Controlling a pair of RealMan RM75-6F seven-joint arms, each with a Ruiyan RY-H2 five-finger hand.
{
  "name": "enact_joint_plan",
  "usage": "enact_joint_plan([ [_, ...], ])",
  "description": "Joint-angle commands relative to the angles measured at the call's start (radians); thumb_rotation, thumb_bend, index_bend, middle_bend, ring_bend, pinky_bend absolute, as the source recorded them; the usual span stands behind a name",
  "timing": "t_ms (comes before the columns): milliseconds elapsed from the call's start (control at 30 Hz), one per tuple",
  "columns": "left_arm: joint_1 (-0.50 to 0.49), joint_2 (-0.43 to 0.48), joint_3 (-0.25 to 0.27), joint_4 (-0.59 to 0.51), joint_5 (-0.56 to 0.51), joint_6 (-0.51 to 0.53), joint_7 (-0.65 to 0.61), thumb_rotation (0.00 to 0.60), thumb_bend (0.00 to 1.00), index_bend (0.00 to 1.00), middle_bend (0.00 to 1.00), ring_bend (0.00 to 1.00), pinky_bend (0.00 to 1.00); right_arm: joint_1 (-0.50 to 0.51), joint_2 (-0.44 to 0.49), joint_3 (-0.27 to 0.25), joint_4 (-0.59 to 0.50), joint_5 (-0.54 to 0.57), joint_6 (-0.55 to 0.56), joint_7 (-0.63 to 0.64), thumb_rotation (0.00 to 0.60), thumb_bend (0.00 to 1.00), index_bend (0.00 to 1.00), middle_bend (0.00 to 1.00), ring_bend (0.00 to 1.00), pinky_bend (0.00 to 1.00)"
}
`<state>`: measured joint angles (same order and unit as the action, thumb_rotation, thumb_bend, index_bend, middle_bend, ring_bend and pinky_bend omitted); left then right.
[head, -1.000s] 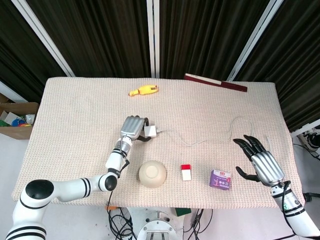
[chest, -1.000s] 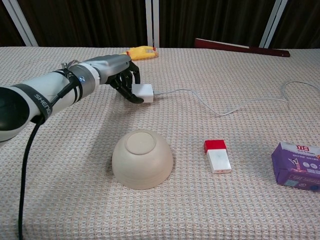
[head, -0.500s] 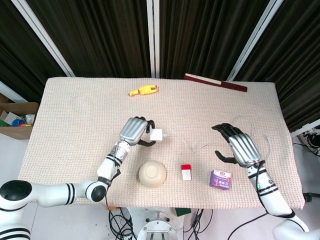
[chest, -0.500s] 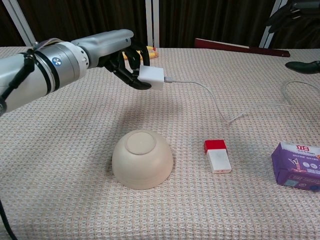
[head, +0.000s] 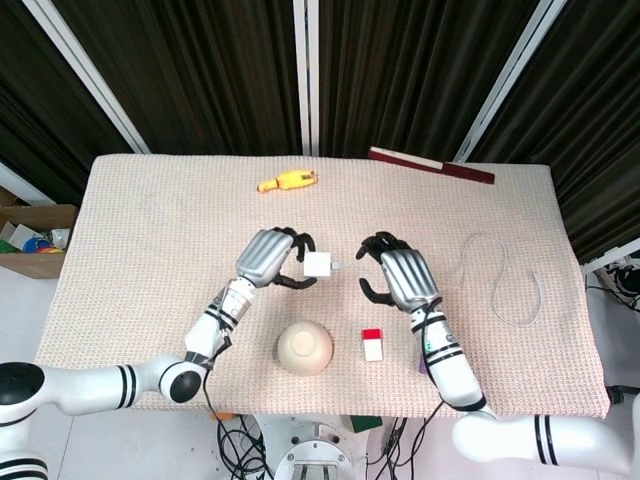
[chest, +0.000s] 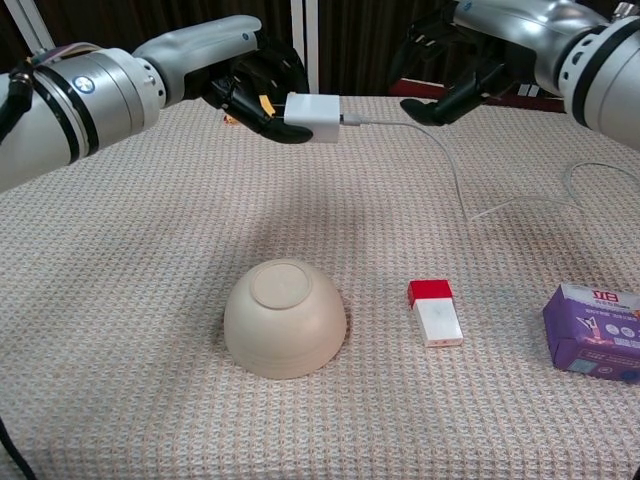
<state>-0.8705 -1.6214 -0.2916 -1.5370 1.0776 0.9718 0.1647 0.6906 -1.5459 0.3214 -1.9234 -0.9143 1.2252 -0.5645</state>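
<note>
Head view shows a woven-cloth table (head: 150, 230) w/ both arms reaching in toward its middle. Left hand (head: 268, 256) grasps a white charger block (head: 317, 264), fingers curled round its left end so the cable end faces right; chest view has it lifted well above the cloth, held roughly level. Right hand (head: 400, 277) hovers just right of the block, fingers spread and curved, holding nothing, palm turned toward the plug end, apparently lined up on the cable where it leaves the block, though contact can't be made out. White cable (chest: 450, 170) runs from the block past the right hand, drops to the cloth and loops off to the far right. Near side, below the hands: upturned beige bowl (chest: 285, 318) sits rim-down, a small red-and-white box (chest: 433, 311) just right of it, purple packet (chest: 592, 331) further right. Far edge: yellow toy (head: 287, 181) left of centre, dark red strip (head: 431, 165) to its right.
</note>
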Motion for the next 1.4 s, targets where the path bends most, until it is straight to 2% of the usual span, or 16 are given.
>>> enact_joint_plan([
  [33, -0.002, 0.001, -0.001, 0.003, 0.012, -0.002, -0.007, 0.469, 0.35, 0.59, 0.54, 0.36, 0.40, 0.047, -0.066, 0.025, 0.043, 0.045, 0.048, -0.068, 0.600, 0.44, 0.45, 0.30, 0.15, 0.30],
  [233, -0.004, 0.005, -0.001, -0.007, 0.022, 0.004, -0.007, 0.466, 0.35, 0.59, 0.54, 0.36, 0.40, 0.075, -0.103, 0.027, 0.068, 0.087, 0.061, -0.104, 0.600, 0.44, 0.46, 0.30, 0.15, 0.30],
  [633, -0.018, 0.013, -0.013, -0.040, -0.007, 0.006, 0.024, 0.457, 0.35, 0.59, 0.54, 0.36, 0.40, 0.096, -0.135, 0.020, 0.093, 0.102, 0.053, -0.082, 0.600, 0.43, 0.48, 0.31, 0.15, 0.30],
  [833, -0.022, 0.013, -0.011, -0.048, -0.012, 0.011, 0.038, 0.457, 0.35, 0.59, 0.54, 0.36, 0.40, 0.105, -0.141, 0.022, 0.099, 0.109, 0.053, -0.077, 0.600, 0.43, 0.52, 0.33, 0.16, 0.31],
  [1200, -0.023, 0.020, -0.005, -0.047, -0.027, 0.010, 0.047, 0.455, 0.35, 0.59, 0.54, 0.36, 0.40, 0.111, -0.149, 0.019, 0.112, 0.108, 0.069, -0.079, 0.600, 0.44, 0.66, 0.37, 0.20, 0.32],
  [1400, -0.020, 0.027, -0.004, -0.041, -0.025, 0.009, 0.034, 0.458, 0.35, 0.59, 0.54, 0.36, 0.40, 0.113, -0.145, 0.012, 0.111, 0.103, 0.078, -0.090, 0.600, 0.44, 0.69, 0.37, 0.20, 0.32],
])
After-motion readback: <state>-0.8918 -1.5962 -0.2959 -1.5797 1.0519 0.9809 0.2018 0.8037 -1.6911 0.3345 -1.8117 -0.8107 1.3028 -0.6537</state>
